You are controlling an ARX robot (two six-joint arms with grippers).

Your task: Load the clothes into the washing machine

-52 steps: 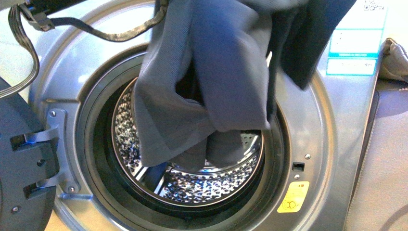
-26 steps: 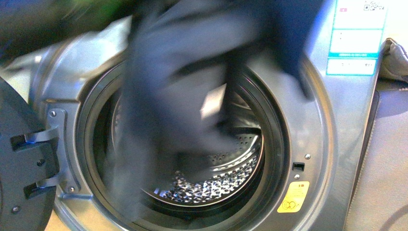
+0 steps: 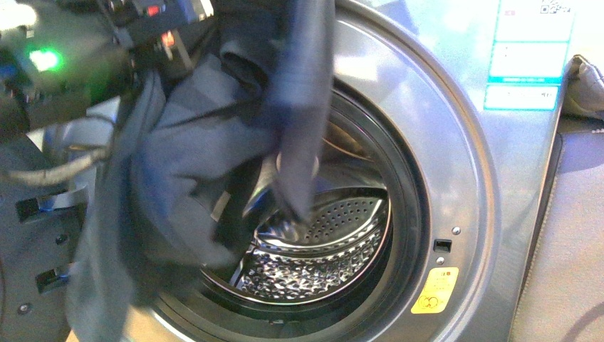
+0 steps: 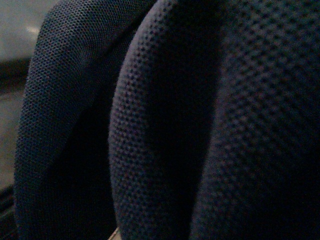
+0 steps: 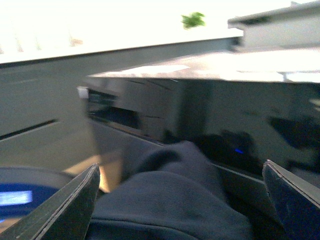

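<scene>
Swinging leftward since a second ago, the clothes (image 3: 178, 185) are hanging beneath the left arm (image 3: 64, 64), outside the washing machine (image 3: 456, 142); whether the left gripper is clamping them, I cannot tell. Over cloth, the right gripper (image 5: 181, 165) is gaping wide. The clothes are not in the drum yet.

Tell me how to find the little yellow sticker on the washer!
Find the big silver-grey washing machine with its round open porthole. Look at the lower right of the porthole ring, just below a small black latch slot. The sticker is the only yellow-orange patch on the front; the other label, up at the top right, is blue and white.
</scene>
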